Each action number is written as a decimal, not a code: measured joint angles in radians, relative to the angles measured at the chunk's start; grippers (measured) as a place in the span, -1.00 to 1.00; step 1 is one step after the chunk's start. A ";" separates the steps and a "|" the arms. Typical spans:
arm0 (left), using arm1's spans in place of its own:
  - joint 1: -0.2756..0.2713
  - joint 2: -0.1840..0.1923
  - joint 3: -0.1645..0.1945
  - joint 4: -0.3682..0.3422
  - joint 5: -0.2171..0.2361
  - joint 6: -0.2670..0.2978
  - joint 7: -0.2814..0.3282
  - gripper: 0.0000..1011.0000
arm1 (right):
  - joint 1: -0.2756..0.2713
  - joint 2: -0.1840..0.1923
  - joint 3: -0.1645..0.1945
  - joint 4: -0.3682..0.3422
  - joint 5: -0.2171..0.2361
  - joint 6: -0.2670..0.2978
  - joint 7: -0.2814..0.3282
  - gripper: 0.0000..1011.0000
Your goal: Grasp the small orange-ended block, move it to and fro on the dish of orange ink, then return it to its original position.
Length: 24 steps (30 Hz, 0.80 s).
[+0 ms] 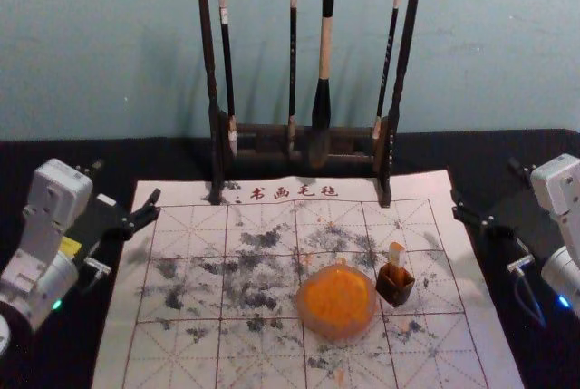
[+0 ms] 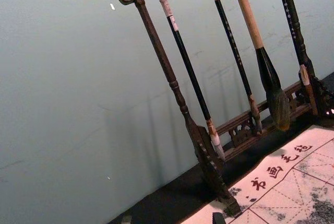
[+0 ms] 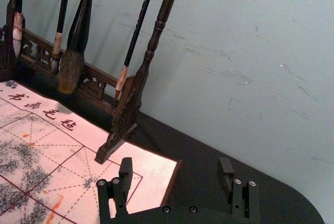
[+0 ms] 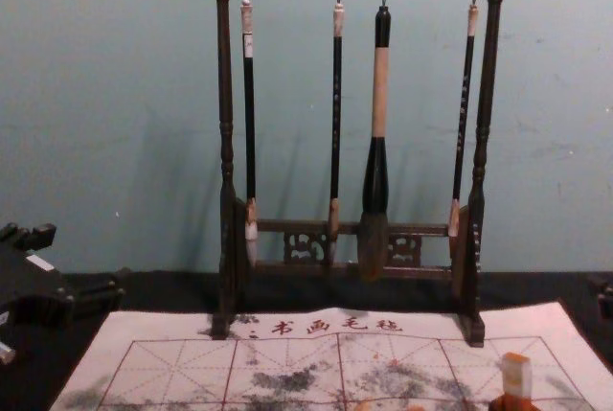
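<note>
The head view looks forward and down over the mat (image 1: 426, 191) to the rack (image 1: 407, 53). The chest view sits lower and nearly level, facing the rack head-on and closer, with the mat's near part cropped off. The left wrist view looks slantwise at the rack from its left side, the right wrist view from its right, and both are tilted. All 4 views share the rack's lower part and the printed characters (image 1: 295, 192).

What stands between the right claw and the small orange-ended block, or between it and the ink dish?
Between the right claw and the block, nothing visible. Toward the dish, only the dark holder around the block's lower part is in the way.
</note>
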 joint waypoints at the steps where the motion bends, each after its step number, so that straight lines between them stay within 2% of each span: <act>1: 0.000 0.000 0.000 0.000 0.000 0.000 0.000 0.98 | 0.000 0.000 0.000 0.000 0.000 0.000 0.000 0.98; 24: 0.000 0.000 0.000 0.000 0.000 0.000 0.000 0.98 | 0.000 0.000 0.000 0.000 0.000 0.000 0.000 0.98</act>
